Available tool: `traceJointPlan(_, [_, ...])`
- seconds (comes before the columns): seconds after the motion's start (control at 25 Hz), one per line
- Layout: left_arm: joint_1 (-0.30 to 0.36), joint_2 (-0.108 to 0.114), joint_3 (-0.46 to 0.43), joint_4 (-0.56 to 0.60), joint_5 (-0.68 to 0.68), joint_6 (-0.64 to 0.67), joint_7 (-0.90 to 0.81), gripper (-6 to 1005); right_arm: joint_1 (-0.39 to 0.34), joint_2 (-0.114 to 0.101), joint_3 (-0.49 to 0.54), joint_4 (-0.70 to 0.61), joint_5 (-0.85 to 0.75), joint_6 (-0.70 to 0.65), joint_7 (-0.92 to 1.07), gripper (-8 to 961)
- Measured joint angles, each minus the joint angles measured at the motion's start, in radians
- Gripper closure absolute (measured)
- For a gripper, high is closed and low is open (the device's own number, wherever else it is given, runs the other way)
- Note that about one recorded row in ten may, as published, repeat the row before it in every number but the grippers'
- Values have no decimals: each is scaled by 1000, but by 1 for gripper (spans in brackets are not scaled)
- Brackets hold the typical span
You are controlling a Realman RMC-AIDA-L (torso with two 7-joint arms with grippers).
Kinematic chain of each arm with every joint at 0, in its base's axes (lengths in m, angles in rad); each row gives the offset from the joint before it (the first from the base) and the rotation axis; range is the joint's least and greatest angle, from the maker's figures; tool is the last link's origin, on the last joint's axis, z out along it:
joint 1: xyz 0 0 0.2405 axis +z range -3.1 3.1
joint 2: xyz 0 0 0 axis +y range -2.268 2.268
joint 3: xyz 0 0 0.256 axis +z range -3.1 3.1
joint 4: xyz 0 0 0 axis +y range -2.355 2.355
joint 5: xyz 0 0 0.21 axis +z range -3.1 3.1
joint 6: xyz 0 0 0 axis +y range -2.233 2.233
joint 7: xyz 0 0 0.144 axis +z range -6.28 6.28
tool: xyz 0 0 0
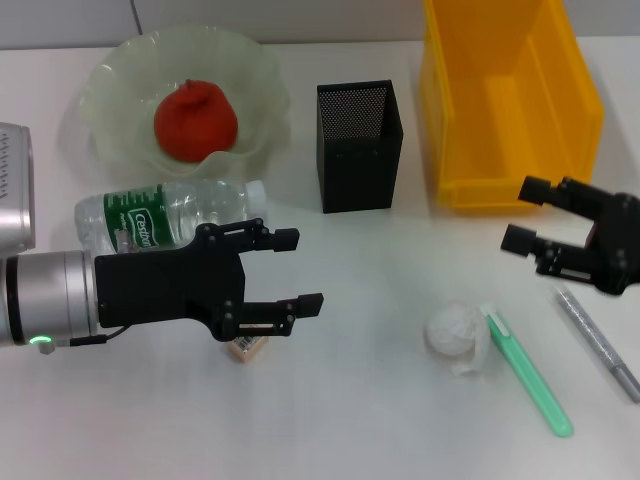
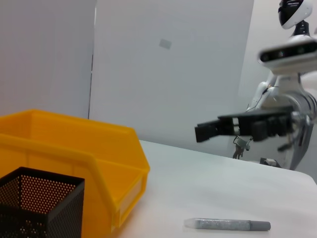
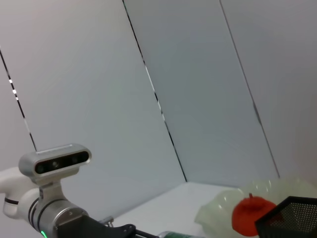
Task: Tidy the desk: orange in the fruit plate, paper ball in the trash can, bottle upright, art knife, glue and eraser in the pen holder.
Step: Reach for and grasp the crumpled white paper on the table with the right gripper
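The orange (image 1: 195, 120) sits inside the fruit plate (image 1: 120, 70), which is near the back left corner of the desk (image 1: 380, 400). Just in front of the plate, the bottle (image 1: 160, 215) lies on its side with its white cap pointing toward the middle of the desk. The left gripper (image 1: 296, 270) hangs over the left part of the desk, right in front of the bottle, and its two black fingers are spread wide with nothing between them. A little tan eraser (image 1: 247, 346) peeks out from under that gripper. The black pen holder (image 1: 360, 150) stands upright near the back edge, about in the middle, and the yellow trash can (image 1: 505, 110) is next to it toward the back right corner. The right gripper (image 1: 522, 215) hovers by the right edge, just in front of the trash can, and its fingers are spread wide too and hold nothing. The paper ball (image 1: 455, 330) rests on the desk toward the front right, and a green art knife (image 1: 527, 370) lies right beside it. A grey glue pen (image 1: 598, 343) lies by the right edge, under the right gripper.
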Motion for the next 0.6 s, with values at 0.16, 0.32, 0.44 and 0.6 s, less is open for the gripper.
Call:
traceJointPlan(0.16, [1,0,0,0,0,-2,0,214,35,-1,-3,-176,-70,3,230,131])
traceJointPlan(0.32, [10,0,0,-1,0,-4,17,215,140,-17,-4,-351,-284,-20,518,131])
traceJointPlan(0.44, [12,0,0,-3,0,-4,31,215,195,-25,-12,-403,-381,-52,619,131])
traceJointPlan(0.6, [10,1,0,-15,0,-4,41,216,299,-39,-72,-501,-540,-112,827,131])
